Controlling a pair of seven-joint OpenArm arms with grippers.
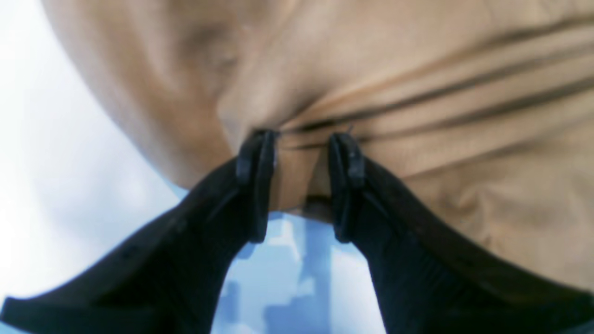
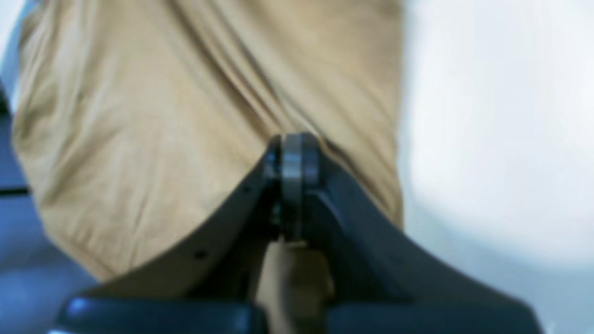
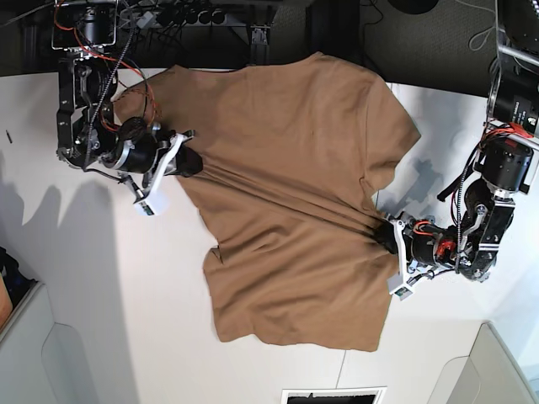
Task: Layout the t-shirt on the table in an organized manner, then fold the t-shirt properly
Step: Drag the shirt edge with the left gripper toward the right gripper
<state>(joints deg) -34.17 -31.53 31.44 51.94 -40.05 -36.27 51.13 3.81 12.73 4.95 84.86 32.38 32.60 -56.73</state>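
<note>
- Slippage is the chief risk in the left wrist view: the left gripper has its jaws parted around a bunched edge of the plain tan-brown soft cloth t-shirt, gripping a thick gather. Taut ridges run away from the pinch, so a harder pull could tear the cloth free.
- Right wrist view: the right gripper is clenched tight on the shirt's opposite edge; a thin pinch like that may slide out under tension.
- Base view: the shirt lies spread on the large matte white table, stretched between both grippers, its far edge overhanging the table's rim; uneven pulling would skew it.
</note>
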